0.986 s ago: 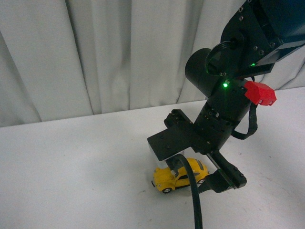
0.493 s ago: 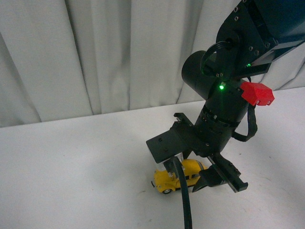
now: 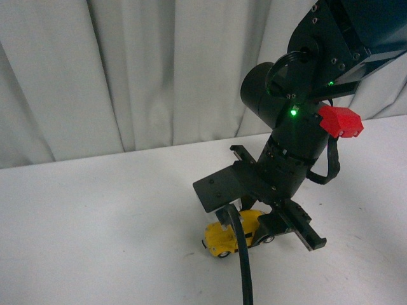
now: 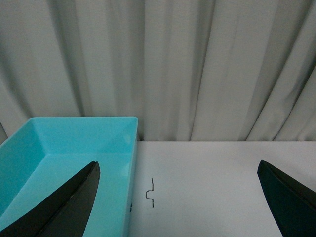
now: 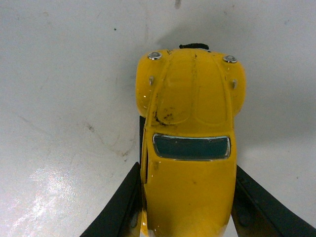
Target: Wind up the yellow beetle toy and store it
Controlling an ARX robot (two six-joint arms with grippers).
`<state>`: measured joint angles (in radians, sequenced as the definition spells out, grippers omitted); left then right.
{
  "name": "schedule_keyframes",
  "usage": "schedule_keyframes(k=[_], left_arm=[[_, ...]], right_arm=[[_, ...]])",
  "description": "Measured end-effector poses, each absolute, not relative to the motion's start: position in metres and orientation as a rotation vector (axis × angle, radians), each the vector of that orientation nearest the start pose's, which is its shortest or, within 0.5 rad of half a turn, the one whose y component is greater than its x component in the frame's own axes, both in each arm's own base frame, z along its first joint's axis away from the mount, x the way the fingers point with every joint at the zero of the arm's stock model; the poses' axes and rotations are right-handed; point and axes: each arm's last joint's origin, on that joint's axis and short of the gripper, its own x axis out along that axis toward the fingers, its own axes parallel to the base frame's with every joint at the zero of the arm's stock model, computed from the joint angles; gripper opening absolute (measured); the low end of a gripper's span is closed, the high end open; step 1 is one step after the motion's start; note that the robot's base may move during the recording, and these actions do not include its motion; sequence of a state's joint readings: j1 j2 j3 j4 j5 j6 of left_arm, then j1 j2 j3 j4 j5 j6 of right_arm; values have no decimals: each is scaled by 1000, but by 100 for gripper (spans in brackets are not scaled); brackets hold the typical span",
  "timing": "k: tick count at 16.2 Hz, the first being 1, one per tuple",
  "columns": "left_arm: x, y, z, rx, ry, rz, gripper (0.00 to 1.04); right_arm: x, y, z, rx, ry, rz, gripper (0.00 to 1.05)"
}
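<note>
The yellow beetle toy sits on the white table under my right arm, partly hidden by the wrist and a black cable. My right gripper is shut on it. In the right wrist view the toy fills the middle, hood pointing away, with the black fingers pressed against both its sides. My left gripper is open and empty above the white table, beside a turquoise bin. The left gripper does not show in the front view.
A grey curtain hangs behind the white table. The turquoise bin's right wall stands next to a small black mark on the table. A red block is fixed on the right arm.
My right arm has shifted a little to the left and its wrist has turned, with the yellow toy held between the fingers. The toy stays on the table at about the same spot.
</note>
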<state>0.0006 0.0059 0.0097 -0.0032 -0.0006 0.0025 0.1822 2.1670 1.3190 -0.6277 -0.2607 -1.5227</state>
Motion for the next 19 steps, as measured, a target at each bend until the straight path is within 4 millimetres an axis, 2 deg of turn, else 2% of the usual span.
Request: schedule_keyframes(k=[12,19], left_arm=[[97,0,166,2,-1,2,98],[97,0,166,3,-1,1,98]], right_arm=[[373,64,75,-1039,909,1292,42],[373,42,73,-1028,891,1299,42]])
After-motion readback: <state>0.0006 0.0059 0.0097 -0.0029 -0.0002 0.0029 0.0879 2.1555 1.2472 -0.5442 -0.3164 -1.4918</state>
